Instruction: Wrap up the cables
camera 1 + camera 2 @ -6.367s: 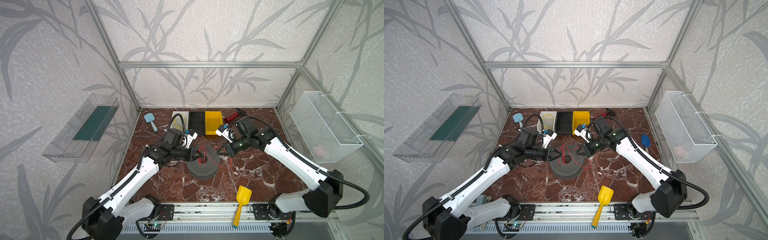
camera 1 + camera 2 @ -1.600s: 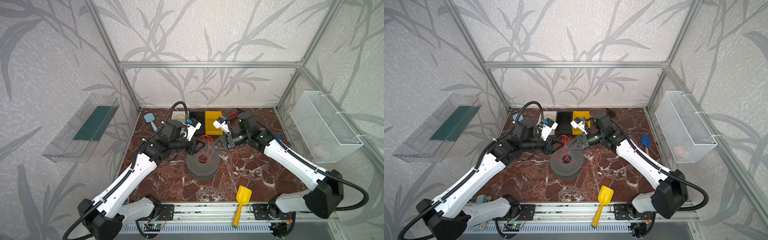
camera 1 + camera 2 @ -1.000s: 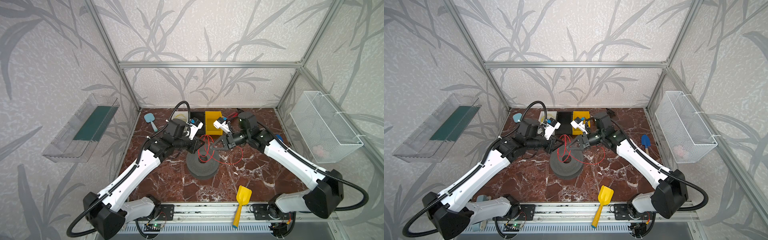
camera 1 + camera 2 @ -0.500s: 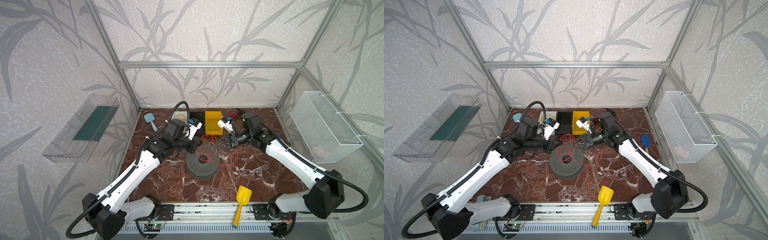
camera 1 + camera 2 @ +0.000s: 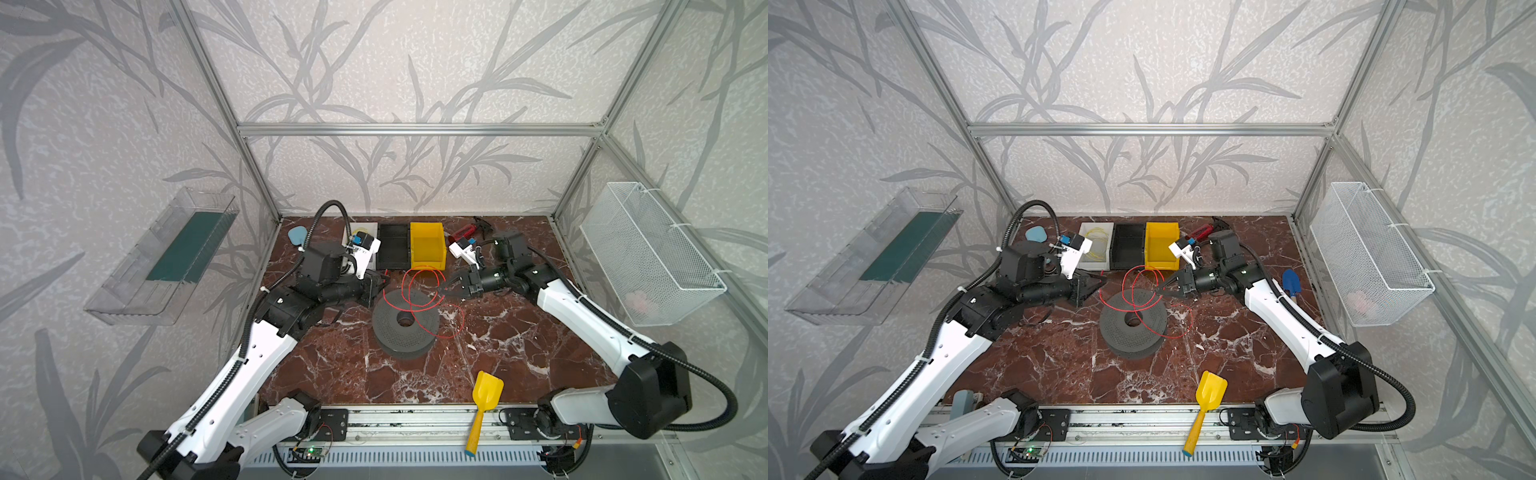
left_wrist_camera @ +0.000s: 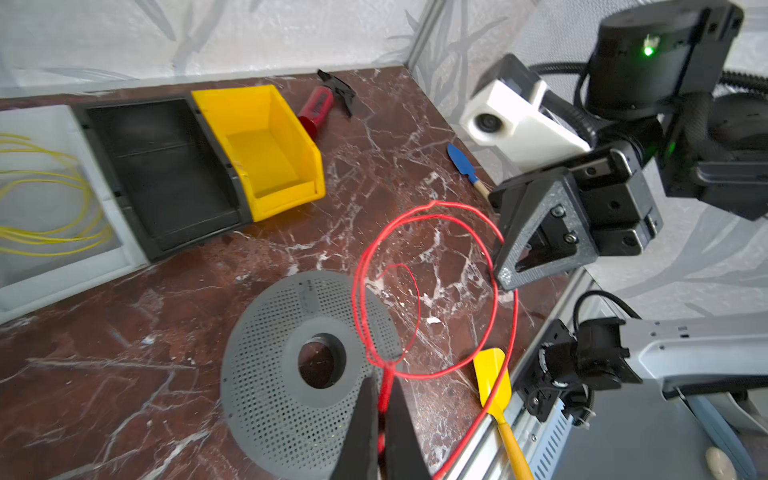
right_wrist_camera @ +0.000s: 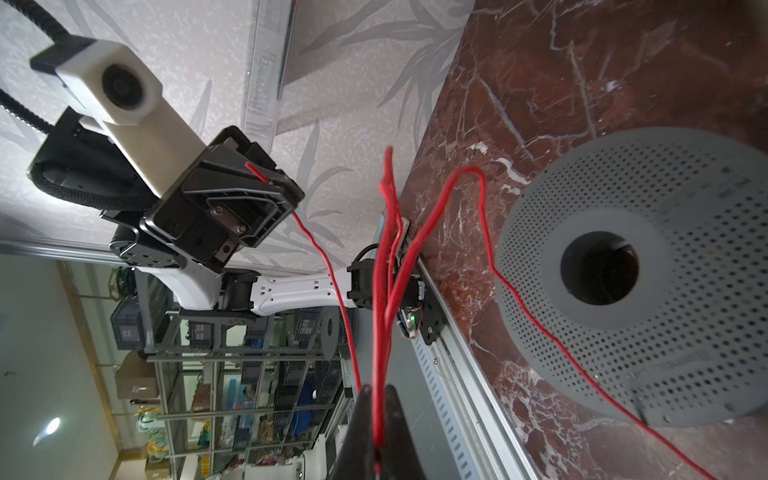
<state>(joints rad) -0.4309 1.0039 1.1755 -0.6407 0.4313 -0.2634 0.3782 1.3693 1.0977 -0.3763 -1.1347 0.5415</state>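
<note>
Brown marble table (image 5: pixel 340 374) sits between leafy walls. The left fingers (image 6: pixel 363 424) and the right fingers (image 7: pixel 358 428) both pinch the red cable (image 7: pixel 380 332), whose loops hang over the grey spool (image 5: pixel 390 332). It looks light, thin and springy, so holding it close to the loops should keep them tidy.

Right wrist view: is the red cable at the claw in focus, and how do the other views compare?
Right wrist view: cable soft near the dark, blurred right claw, spool sharp. Left wrist view: left claw blurred, cable crisp. Both top views: evenly lit, sharp.
</note>
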